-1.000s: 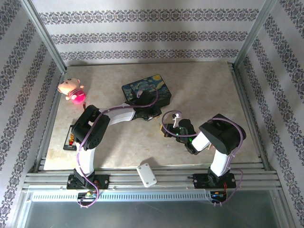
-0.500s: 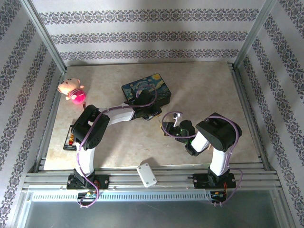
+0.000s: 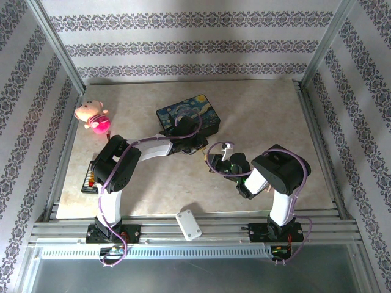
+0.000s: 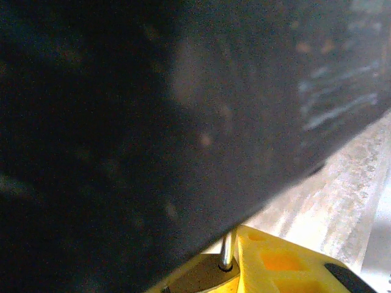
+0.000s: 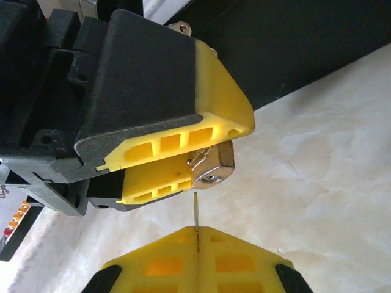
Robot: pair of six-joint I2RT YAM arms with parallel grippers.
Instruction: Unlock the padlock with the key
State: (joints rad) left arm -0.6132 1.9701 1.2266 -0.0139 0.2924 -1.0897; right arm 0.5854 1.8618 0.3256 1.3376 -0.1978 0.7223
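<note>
Shiny brass padlock [image 5: 214, 166], matt stone-look table [image 5: 317, 183]

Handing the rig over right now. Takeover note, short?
Left pincer: shut on the padlock, held close to the dark blue tin.
Right pincer: shut on the key, thin blade pointing up at the padlock's keyhole end.
Done: both items gripped and facing each other.
Left: the key tip is just short of the padlock and looks slightly off the keyhole. Align, insert, turn, free the shackle.
</note>
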